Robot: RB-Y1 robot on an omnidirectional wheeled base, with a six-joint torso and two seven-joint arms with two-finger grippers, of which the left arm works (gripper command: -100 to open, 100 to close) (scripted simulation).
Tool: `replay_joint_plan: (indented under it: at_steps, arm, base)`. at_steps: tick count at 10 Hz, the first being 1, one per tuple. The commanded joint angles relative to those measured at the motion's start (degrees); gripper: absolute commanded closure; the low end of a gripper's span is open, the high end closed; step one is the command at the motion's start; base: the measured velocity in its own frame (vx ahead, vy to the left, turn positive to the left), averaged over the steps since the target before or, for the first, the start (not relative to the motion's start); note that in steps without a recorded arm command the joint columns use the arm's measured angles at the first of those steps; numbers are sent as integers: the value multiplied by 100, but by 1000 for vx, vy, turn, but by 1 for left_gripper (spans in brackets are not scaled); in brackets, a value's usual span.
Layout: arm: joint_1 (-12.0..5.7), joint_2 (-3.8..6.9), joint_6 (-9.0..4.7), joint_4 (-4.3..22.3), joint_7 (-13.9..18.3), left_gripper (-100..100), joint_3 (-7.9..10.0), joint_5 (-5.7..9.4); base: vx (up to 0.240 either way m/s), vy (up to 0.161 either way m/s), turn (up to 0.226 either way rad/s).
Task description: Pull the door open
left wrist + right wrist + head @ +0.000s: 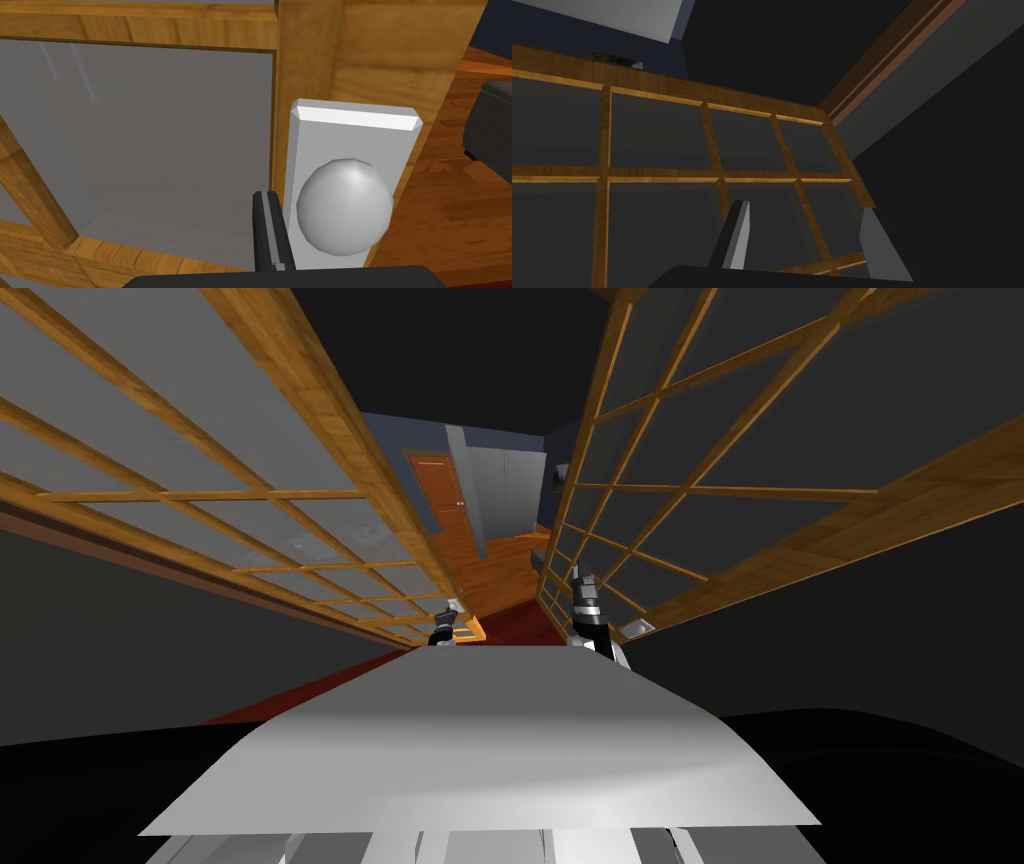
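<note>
- my left end effector [449,611] sits low at the free edge of the left-hand door [300,418], a wooden frame with a grid of grey glass panes.
- the left wrist view puts it right at the door's knob [345,207], a plain grey ball on a light grey upright plate [350,117] fixed to the wooden edge post [310,50].
- this end effector is closed beside the knob and holds nothing: its two fingers are shut together, side by side, next to the ball.
- beside the post, on the fingers' side, is a large grey glass pane [150,140] framed in wood.
- past the post's other side i see a wood floor [440,215] and the corner of a dark grey upholstered seat [492,125].
- in the head view the left-hand door and a second glazed door [700,493] on my right splay apart, with a gap between them.
- through that gap i see a room with blue-grey walls, an orange inner door [440,493] and the same wood floor.
- my right end effector [805,207] is held up near the second glazed door's lower panes, touching nothing.
- its two fingers stand wide apart and hold nothing.
</note>
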Motion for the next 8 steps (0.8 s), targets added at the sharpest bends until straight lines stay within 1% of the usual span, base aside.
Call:
replay_joint_plan:
  at_steps: [1, 4, 5, 6, 8]
  arm:
    - [-4, -6, -6, -8, -1, 100, -5, -3]
    - [-4, -6, -6, -8, -1, 100, -5, -3]
    - [70, 9, -190, -35, 110, -100, -168, -72]
    - [92, 12, -246, -44, 144, -100, -220, -94]
    - [141, 19, -371, -63, 219, -100, -335, -142]
  base:
    - [-7, -18, 2]
    - [-3, -3, 5]
    - [-125, 58, -128]
    - [-169, 95, -109]
    - [-133, 64, -49]
